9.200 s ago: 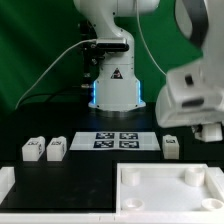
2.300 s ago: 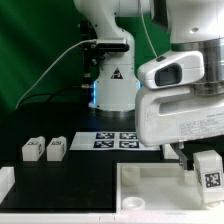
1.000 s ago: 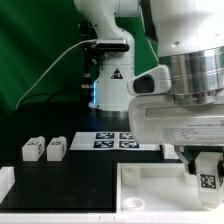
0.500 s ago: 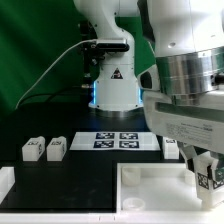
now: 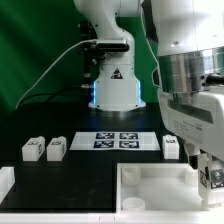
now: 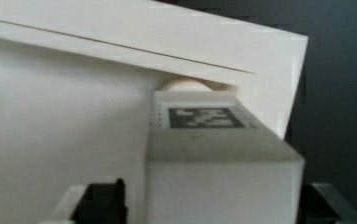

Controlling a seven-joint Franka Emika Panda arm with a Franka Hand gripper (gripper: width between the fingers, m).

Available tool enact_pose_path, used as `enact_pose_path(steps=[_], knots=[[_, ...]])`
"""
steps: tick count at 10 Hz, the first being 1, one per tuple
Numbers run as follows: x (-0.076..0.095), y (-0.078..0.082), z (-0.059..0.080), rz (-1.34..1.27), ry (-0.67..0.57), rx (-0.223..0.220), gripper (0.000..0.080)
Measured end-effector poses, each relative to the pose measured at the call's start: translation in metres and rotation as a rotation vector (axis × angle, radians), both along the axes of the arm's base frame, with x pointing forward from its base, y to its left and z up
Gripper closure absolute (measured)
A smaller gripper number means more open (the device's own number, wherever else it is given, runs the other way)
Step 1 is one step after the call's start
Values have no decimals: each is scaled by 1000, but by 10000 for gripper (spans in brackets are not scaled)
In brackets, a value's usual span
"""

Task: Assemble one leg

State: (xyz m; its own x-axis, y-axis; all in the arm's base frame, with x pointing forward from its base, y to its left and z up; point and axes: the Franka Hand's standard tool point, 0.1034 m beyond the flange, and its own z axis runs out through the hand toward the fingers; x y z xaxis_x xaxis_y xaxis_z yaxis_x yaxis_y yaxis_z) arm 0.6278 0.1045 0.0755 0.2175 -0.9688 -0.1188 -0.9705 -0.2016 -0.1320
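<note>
My gripper (image 5: 209, 170) is opening around a leg (image 5: 212, 177), a small white block with a black-and-white tag, over the far right corner of the white tray (image 5: 150, 195). In the wrist view the leg (image 6: 210, 150) fills the middle between my dark fingers (image 6: 104, 200). Its tip meets a round corner socket (image 6: 189, 84) of the tray (image 6: 68, 120). Whether it is seated I cannot tell. Two more legs (image 5: 32, 150) (image 5: 56, 150) stand at the exterior view's left. Another leg (image 5: 171, 147) stands behind the tray.
The marker board (image 5: 118, 140) lies flat on the black table in front of the robot base (image 5: 112, 85). A white block edge (image 5: 5, 185) shows at the exterior view's lower left. A second tray socket (image 5: 128, 176) shows near the tray's far left corner.
My gripper has carried the leg toward the exterior camera, onto the tray's far right corner. The other legs have not moved.
</note>
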Motion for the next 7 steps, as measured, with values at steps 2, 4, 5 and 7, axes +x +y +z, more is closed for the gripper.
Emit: enact_pose_path(steps=[2,4,5,7], knots=[[0,13,0,303,-55,-28,172],[1,27,8,690,-109,-68,156],[1,28,14,808,-127,-89,151],[0,25,12,997,-150,-112,150]])
